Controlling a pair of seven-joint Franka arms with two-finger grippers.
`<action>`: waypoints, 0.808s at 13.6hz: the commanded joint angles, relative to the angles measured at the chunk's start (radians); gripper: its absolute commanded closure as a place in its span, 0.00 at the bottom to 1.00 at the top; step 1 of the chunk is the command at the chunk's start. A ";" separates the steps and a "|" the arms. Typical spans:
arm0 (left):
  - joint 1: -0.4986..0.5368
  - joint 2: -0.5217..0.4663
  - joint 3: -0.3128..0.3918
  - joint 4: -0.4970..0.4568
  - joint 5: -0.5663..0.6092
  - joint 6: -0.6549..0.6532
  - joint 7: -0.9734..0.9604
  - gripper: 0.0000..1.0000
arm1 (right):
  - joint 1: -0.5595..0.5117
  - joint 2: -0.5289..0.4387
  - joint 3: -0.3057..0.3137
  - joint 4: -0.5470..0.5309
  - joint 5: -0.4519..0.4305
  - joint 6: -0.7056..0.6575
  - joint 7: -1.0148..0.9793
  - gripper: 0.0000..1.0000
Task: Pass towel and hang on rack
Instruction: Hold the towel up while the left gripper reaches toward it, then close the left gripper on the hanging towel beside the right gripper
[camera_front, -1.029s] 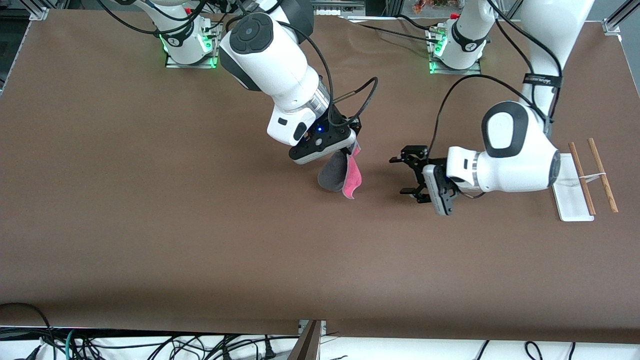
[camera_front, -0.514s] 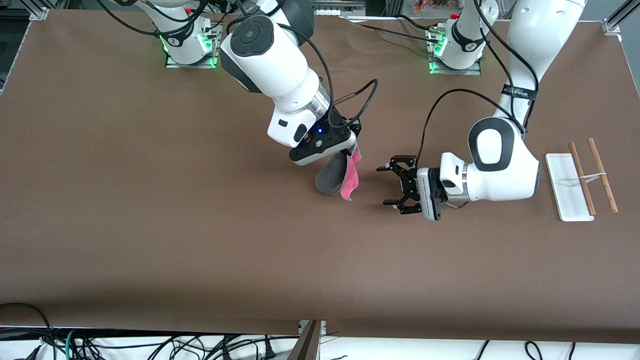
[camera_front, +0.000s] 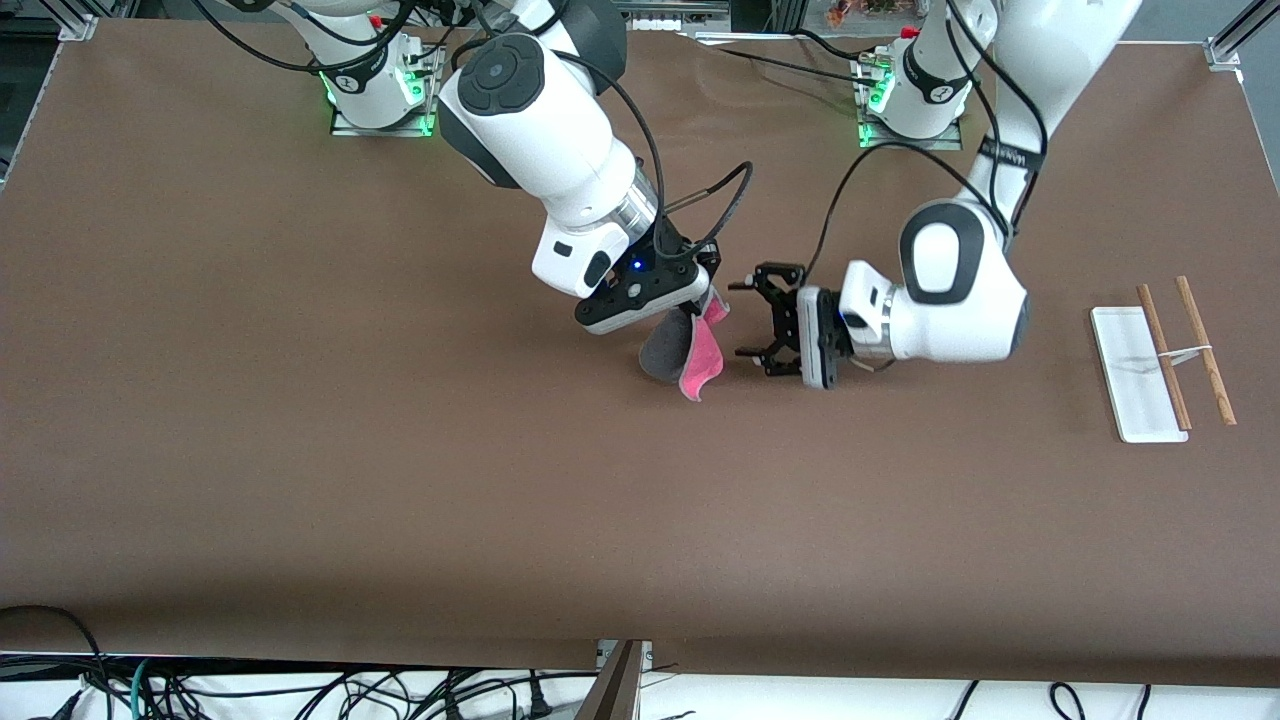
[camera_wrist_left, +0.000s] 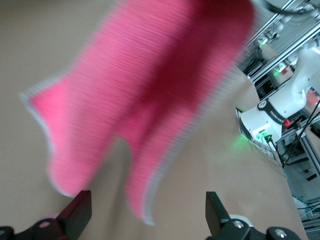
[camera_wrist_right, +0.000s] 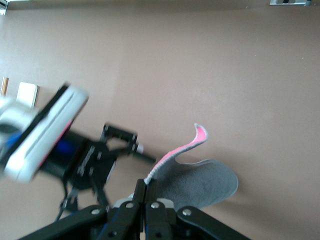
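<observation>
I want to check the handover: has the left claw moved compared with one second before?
Yes. The left claw, open, has moved away from the rack toward the towel hanging from the right claw.

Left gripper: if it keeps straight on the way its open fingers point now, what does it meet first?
Most likely the towel, hanging pink side toward the left gripper from the shut right gripper; depth between them is unclear.

Brown table (camera_front: 300, 450), tangled cables (camera_front: 300, 690) below its near edge, alu frame w/ green LEDs (camera_wrist_left: 260, 134)

Right gripper (camera_front: 700, 285) dangles towel (camera_front: 682, 350) beside open-fingered left gripper (camera_front: 757, 322).
</observation>
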 joint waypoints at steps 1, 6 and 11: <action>0.000 -0.133 -0.045 -0.181 -0.063 0.123 0.036 0.01 | 0.008 0.016 -0.004 0.017 -0.007 0.026 0.014 1.00; 0.000 -0.098 -0.113 -0.172 -0.139 0.303 0.037 0.03 | 0.007 0.018 -0.006 0.015 -0.007 0.028 0.013 1.00; 0.040 -0.086 -0.113 -0.157 -0.141 0.305 0.094 0.04 | 0.007 0.018 -0.006 0.015 -0.007 0.028 0.013 1.00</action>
